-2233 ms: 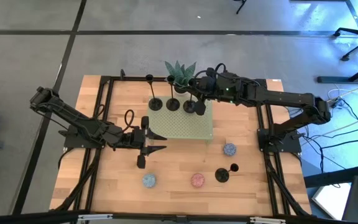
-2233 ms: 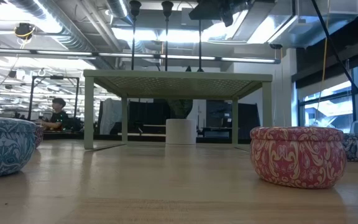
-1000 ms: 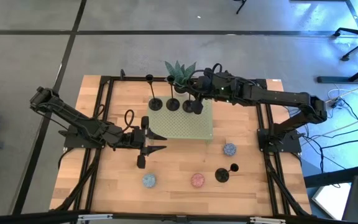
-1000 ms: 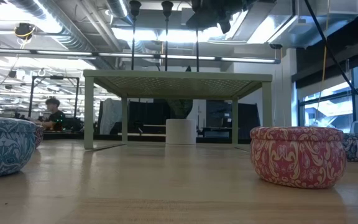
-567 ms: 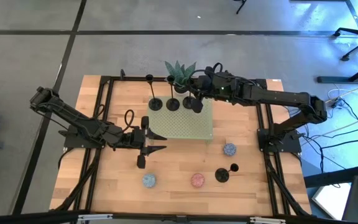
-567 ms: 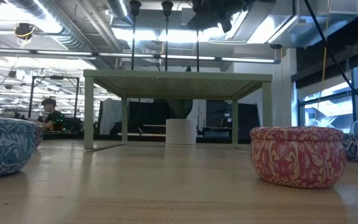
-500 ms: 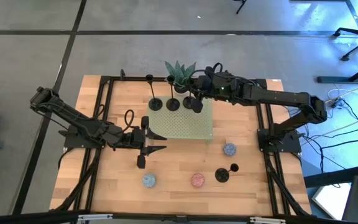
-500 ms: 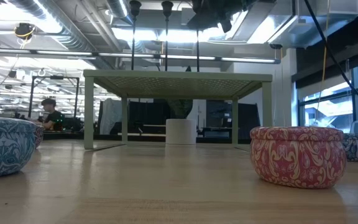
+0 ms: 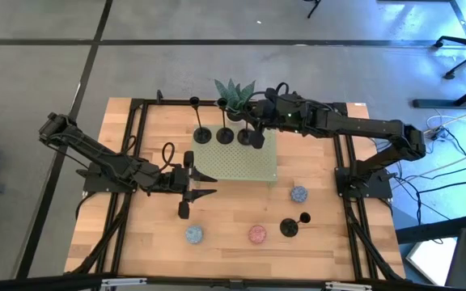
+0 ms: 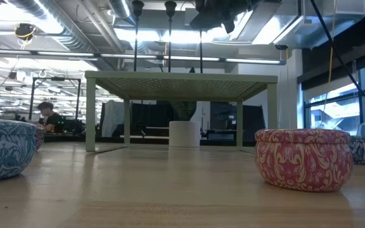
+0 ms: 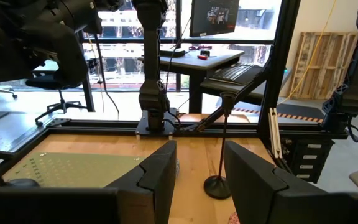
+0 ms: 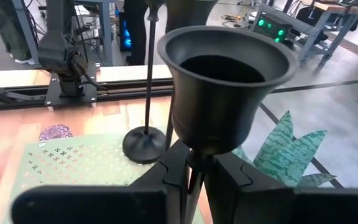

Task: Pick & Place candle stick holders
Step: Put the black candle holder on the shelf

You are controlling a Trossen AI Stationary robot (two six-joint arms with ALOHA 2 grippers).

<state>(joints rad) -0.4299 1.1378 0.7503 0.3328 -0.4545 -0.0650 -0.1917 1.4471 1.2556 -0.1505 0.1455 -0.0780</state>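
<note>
- Your right gripper (image 9: 256, 129) is over the far right part of the green shelf (image 9: 237, 166), clenched on the stem of a holder (image 12: 225, 81), just under its cup.
- In the right wrist view the two fingers (image 12: 169, 177) pinch the thin stem and the black cup stands upright above them.
- You can't tell from the pictures whether that held holder's base rests on the shelf or hangs just above it.
- Two more holders stand on the shelf's far edge, left of the held one: one at the far left corner (image 9: 203, 134), the next (image 9: 226, 134) just right of it.
- The fourth holder (image 9: 289, 227) stands on the table (image 9: 152, 242), near right, well apart from the shelf; the left wrist view shows it upright (image 11: 219, 185).
- Your left gripper (image 9: 205, 185) hovers well above the table at the shelf's left side, its fingers parted and holding nothing.
- A plant (image 9: 235, 93) sits just behind the shelf.
- Three patterned tins lie on the near table: a blue one (image 9: 194, 234) near left, a pink one (image 9: 256, 234) in the middle, another blue one (image 9: 298, 194) to the right.
- A person (image 10: 46, 117) sits far back in the room in the low view.
- You'll find no readable writing or brand marks on any of these things.
</note>
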